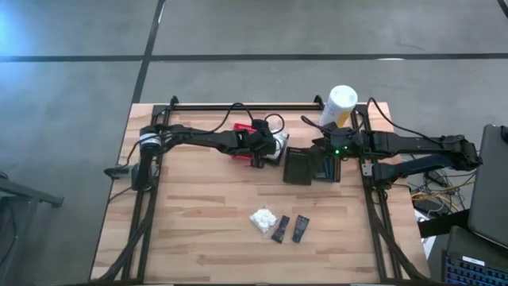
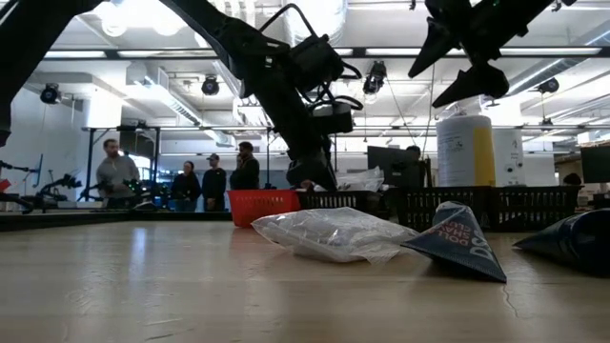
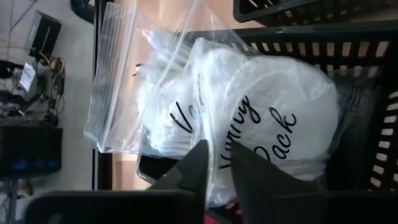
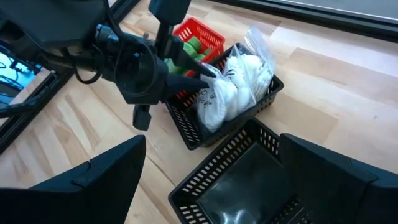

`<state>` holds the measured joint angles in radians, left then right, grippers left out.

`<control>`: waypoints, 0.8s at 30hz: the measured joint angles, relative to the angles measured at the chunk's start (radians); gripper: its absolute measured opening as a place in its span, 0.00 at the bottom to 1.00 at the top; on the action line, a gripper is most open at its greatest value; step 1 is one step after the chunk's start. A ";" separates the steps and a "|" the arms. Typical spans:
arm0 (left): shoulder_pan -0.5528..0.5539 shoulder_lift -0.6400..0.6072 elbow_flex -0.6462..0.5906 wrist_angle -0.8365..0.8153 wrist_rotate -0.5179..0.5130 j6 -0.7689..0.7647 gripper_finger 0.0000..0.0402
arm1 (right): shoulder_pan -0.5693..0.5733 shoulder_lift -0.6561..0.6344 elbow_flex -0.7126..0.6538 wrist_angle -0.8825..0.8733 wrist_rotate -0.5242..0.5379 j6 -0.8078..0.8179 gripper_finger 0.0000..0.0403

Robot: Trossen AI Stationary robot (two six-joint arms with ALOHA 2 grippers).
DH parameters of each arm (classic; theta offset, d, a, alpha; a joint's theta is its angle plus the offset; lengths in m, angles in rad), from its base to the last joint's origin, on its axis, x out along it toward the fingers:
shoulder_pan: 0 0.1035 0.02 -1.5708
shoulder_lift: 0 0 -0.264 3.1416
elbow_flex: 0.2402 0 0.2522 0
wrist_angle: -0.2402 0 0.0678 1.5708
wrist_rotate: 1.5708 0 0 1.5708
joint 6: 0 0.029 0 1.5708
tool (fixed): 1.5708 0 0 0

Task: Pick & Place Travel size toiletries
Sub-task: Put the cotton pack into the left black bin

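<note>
Left gripper (image 4: 202, 78) sits over a black slotted basket (image 4: 186, 127) at the back of the table, fingertips against the white crinkly pouches (image 3: 261, 118) heaped inside it. In the left wrist view the two dark fingers (image 3: 198, 168) stand a narrow gap apart, resting on the top pouch, the one printed in black script. Whether they pinch its film or merely touch it cannot be told.

Right gripper (image 2: 467, 67) hangs above a second, larger black basket (image 1: 299, 168), jaws spread wide, holding nothing. That basket looks empty in the right wrist view.

Count in the first basket: at least two white pouches, plus a clear zip bag (image 3: 115, 81) standing at its edge. Exact number unclear, since they overlap.

Red basket (image 4: 202, 38) just beside the black one holds green packets (image 4: 191, 46); number unreadable.

On bare table (image 1: 198, 230) toward the front edge, well apart from both grippers: one white pouch (image 1: 262, 219) and two dark flat packets (image 1: 290, 228) side by side, just beside it.

White-and-yellow canister (image 1: 340, 106) stands upright at the back, near the right arm.

People stand in the room beyond the table.
</note>
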<state>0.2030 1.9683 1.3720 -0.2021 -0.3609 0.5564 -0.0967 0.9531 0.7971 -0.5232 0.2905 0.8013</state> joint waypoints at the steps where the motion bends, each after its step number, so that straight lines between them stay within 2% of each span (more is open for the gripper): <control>1: 0.000 0.000 0.000 0.000 -0.001 -0.005 0.22 | 0.000 0.000 0.000 0.001 0.000 0.000 0.90; 6: -0.003 -0.009 0.000 -0.001 -0.009 -0.008 0.39 | 0.000 -0.002 0.000 0.002 0.000 0.000 0.90; 11: -0.015 -0.046 0.000 -0.043 -0.010 -0.007 0.50 | 0.000 -0.002 0.000 0.002 0.000 0.000 0.90; 19: -0.026 -0.144 0.000 -0.167 -0.022 -0.018 0.55 | -0.003 -0.001 0.000 0.003 0.000 -0.008 0.90; 24: -0.037 -0.235 0.000 -0.183 -0.065 -0.103 0.55 | -0.003 -0.001 0.000 0.003 0.000 -0.016 0.90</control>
<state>0.1657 1.7329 1.3715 -0.3847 -0.4257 0.4537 -0.0993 0.9520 0.7971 -0.5199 0.2901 0.7849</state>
